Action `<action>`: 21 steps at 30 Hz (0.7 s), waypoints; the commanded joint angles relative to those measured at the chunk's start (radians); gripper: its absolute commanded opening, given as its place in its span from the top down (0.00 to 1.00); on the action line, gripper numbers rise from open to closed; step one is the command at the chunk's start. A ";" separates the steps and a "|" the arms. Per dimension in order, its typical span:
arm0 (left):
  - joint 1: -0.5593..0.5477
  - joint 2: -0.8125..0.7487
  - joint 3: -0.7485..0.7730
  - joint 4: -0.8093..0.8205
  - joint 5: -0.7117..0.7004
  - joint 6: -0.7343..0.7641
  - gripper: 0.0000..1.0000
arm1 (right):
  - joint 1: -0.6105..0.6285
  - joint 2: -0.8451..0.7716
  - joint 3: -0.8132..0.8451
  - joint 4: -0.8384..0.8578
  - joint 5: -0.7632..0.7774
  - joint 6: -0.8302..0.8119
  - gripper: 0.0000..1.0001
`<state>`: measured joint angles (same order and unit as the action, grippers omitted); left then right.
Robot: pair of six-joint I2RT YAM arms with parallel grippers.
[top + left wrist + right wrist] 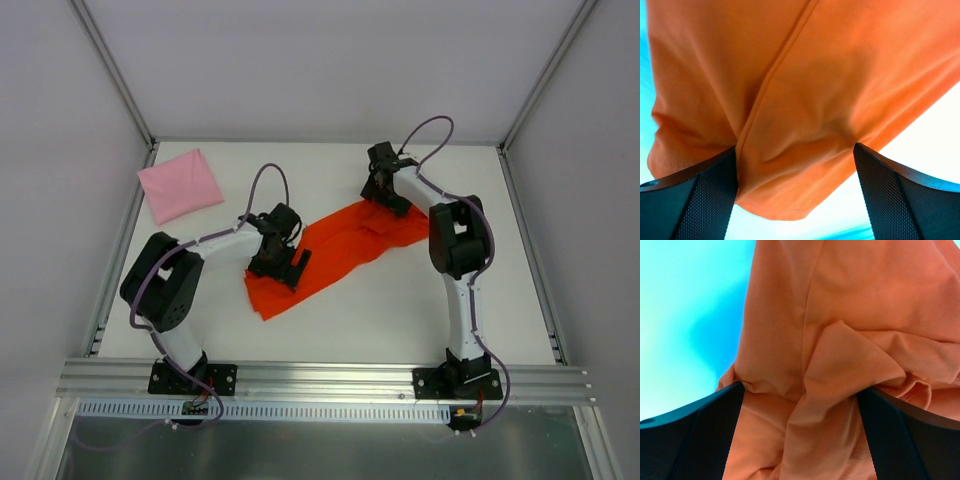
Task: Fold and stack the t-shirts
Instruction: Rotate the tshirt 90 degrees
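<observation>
The orange-red t-shirt (pixel 340 245) lies bunched in a diagonal strip across the middle of the table. My left gripper (pixel 283 262) is over its near-left end, jaws wide open. In the left wrist view the shirt (pixel 815 75) and its hem edge lie between the fingers (pixel 690 200) of the left gripper (pixel 795 195). My right gripper (pixel 386 192) is over the far-right end, jaws wide open. In the right wrist view, wrinkled folds of the shirt (pixel 865 300) fill the gap of the right gripper (pixel 800 440). The pink shirt (pixel 180 185) lies folded as a small square at the far left.
The white table (pixel 400 320) is walled at the left, right and back by grey panels. A metal rail (pixel 320 378) runs along the near edge, where both arm bases are bolted. The right arm's elbow (pixel 458 235) stands just right of the orange shirt.
</observation>
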<state>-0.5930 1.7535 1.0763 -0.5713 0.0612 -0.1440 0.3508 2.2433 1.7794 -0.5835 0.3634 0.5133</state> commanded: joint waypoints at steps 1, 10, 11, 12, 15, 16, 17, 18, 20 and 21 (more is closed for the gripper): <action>-0.042 -0.049 -0.146 -0.072 0.175 -0.239 0.11 | 0.080 0.081 0.101 -0.036 -0.026 -0.027 0.03; -0.230 -0.120 -0.233 0.027 0.175 -0.566 0.13 | 0.181 0.346 0.602 -0.128 -0.158 -0.194 0.03; -0.250 -0.111 -0.233 0.031 0.160 -0.615 0.13 | 0.192 0.378 0.639 -0.119 -0.176 -0.208 0.03; -0.267 -0.098 -0.231 0.039 0.157 -0.635 0.13 | 0.197 0.380 0.659 -0.105 -0.196 -0.220 0.03; -0.310 -0.086 -0.224 0.035 0.134 -0.698 0.14 | 0.205 0.383 0.658 -0.039 -0.259 -0.246 0.03; -0.317 -0.084 -0.220 0.034 0.123 -0.709 0.14 | 0.206 0.386 0.660 -0.027 -0.273 -0.255 0.03; -0.323 -0.088 -0.216 0.016 0.112 -0.727 0.14 | 0.211 0.387 0.661 -0.016 -0.285 -0.268 0.03; -0.324 -0.104 -0.216 0.014 0.101 -0.736 0.14 | 0.212 0.388 0.666 -0.013 -0.296 -0.280 0.03; -0.327 -0.127 -0.219 0.001 0.097 -0.756 0.15 | 0.227 0.383 0.680 -0.009 -0.322 -0.337 0.04; -0.327 -0.149 -0.219 -0.002 0.095 -0.761 0.15 | 0.231 0.377 0.683 -0.001 -0.328 -0.351 0.03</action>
<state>-0.8959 1.6051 0.8959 -0.5400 0.1406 -0.8009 0.5575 2.6087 2.4115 -0.6235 0.1276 0.2375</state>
